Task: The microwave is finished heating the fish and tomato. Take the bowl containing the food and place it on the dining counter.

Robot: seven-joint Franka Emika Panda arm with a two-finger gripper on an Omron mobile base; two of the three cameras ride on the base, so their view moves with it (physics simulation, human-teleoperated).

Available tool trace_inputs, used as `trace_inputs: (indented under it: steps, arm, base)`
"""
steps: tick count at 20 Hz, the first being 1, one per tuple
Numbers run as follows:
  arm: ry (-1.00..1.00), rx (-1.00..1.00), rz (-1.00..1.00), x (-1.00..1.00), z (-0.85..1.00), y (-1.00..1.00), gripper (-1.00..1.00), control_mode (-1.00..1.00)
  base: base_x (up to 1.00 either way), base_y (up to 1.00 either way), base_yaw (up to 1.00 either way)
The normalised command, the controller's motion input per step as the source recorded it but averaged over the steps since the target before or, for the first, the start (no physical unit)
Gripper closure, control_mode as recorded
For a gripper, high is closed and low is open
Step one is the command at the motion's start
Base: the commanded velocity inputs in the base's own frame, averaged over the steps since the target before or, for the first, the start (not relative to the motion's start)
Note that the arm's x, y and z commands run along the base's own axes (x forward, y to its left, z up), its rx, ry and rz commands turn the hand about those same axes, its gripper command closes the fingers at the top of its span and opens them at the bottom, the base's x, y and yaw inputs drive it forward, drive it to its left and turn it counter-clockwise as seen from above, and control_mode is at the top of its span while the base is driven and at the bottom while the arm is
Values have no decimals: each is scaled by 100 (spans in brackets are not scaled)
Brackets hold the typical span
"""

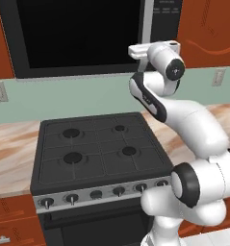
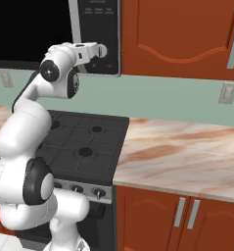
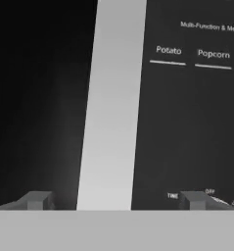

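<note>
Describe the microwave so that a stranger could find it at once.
Look above the black stove, between the red-brown cupboards. The microwave hangs there, wide, with a dark glass door. Unlike the cupboards, it has a grey vertical strip beside a black panel marked "Potato" and "Popcorn".

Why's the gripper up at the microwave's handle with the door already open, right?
Not quite: the microwave door is shut, its dark glass flush in the left base view. The gripper is indeed up at the grey handle, fingers either side, as the hand view shows.
</note>
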Motion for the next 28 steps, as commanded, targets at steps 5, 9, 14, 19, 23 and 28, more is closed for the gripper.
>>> trace_inputs:
  steps: [5,9,14,19,23,28]
  arm:
    - [8,0,0,78,0,0,-100,-100]
    - [9,0,0,70,0,0,-100,-100]
    - [6,0,0,55,0,0,100,-100]
    - [0,0,0,0,0,0,100,-100]
    - [0,0,0,-1,0,0,100,-100]
    - [0,0,0,-34,15,2,100,-100]
  base:
    - [0,0,0]
    - [0,0,0]
    - [0,0,0]
    - [0,0,0]
    - [0,0,0]
    - [0,0,0]
